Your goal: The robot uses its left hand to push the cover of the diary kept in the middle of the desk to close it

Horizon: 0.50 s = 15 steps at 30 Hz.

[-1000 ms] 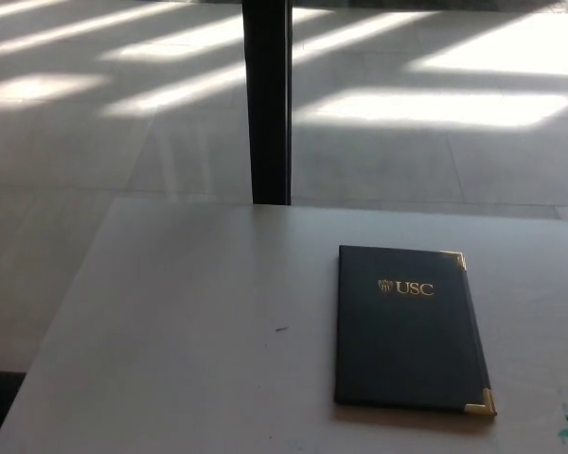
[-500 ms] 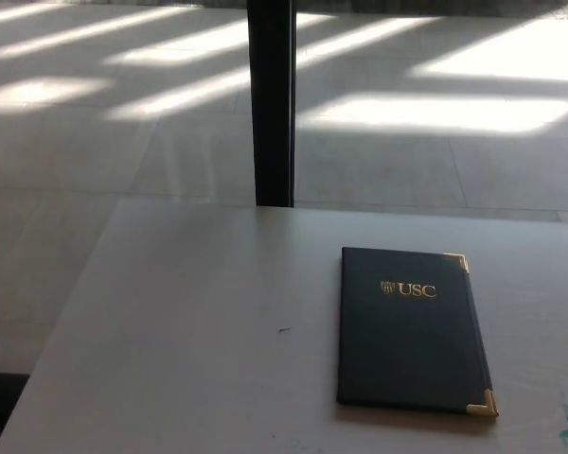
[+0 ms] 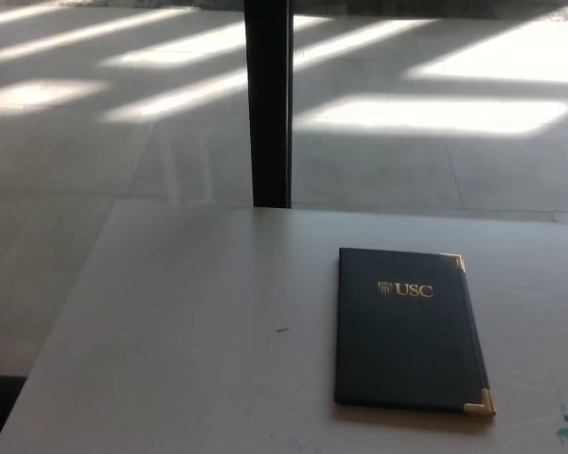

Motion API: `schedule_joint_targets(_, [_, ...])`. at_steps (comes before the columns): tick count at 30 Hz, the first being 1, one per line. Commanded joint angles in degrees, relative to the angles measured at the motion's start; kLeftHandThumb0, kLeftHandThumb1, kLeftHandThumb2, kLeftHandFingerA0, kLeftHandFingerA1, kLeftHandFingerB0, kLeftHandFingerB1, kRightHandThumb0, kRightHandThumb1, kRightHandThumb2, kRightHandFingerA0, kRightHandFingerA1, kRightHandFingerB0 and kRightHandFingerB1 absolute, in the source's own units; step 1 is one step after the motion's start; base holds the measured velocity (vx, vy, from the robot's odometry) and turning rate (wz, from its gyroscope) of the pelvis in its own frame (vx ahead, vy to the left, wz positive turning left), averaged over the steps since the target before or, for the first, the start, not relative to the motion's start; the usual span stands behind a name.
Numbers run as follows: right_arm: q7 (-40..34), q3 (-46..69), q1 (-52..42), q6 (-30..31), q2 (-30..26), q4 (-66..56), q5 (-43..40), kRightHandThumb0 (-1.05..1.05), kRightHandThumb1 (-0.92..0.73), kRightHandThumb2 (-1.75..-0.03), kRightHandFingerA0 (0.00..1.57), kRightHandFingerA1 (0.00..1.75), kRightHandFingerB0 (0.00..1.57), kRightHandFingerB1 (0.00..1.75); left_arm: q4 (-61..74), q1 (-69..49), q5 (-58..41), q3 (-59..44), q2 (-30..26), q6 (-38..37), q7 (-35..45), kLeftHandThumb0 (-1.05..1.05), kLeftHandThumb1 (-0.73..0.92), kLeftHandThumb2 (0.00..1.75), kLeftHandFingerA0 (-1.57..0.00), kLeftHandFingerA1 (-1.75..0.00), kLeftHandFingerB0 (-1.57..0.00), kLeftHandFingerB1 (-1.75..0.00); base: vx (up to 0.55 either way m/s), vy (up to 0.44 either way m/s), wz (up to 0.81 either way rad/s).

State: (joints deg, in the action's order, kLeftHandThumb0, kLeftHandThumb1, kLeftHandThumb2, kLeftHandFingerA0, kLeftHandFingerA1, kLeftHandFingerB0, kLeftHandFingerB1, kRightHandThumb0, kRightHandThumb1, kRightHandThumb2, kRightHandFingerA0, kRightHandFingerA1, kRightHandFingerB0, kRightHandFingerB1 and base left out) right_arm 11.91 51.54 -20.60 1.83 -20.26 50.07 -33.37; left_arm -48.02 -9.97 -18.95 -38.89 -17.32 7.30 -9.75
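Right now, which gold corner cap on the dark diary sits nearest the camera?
The lower right gold corner cap of the closed dark blue diary; the other visible gold cap sits at the far right corner, above the USC lettering.

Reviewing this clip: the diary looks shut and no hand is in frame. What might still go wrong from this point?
1. The diary already lies closed, cover up, so a further left-hand push would likely only slide it across the desk rather than close anything.
2. It sits right of the desk's middle, so a sideways shove could carry it toward the right edge.
3. Neither hand shows, so their positions cannot be checked.
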Motion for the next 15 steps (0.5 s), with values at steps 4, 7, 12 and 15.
schedule_joint_targets(4, [-1.25, -0.60, -0.67, 0.30, 0.10, -1.43, -0.42, -0.91, -0.87, -0.66, 0.59, 0.78, 0.55, 0.57, -0.36, -0.13, 0.04, 1.08, -1.05, -3.03, 3.31, -0.93, 0.72, 1.11, -0.66, -0.78, -0.57, -0.71, 0.00, 0.000, 0.00])
schedule_joint_targets(7, [-1.21, -0.39, -0.19, 0.24, -0.29, -0.18, -0.67, -0.91, -0.86, -0.65, 0.58, 0.78, 0.56, 0.56, -1.00, 0.04, 0.45, 1.65, -1.23, -3.30, 3.33, -0.94, 0.72, 1.14, -0.66, -0.77, -0.57, -0.71, 0.00, 0.000, 0.00])
schedule_joint_targets(12, [-1.40, -0.89, -0.68, 0.15, 0.25, -1.18, -0.48, -0.92, -0.88, -0.66, 0.66, 0.76, 0.55, 0.55, -1.62, -0.09, -0.18, 1.51, -1.68, -3.77, 4.26, -0.95, 0.92, 0.72, -0.64, -0.73, -0.53, -0.64, 0.00, 0.000, 0.00])
schedule_joint_targets(15, [-2.40, -0.77, -0.14, -0.15, 0.11, -0.40, -0.53, -0.92, -0.86, -0.66, 0.71, 0.76, 0.62, 0.58, -2.53, 0.39, -0.34, 1.40, -2.01, -4.02, 4.46, -0.94, 0.92, 0.73, -0.67, -0.74, -0.55, -0.64, 0.00, 0.000, 0.00])
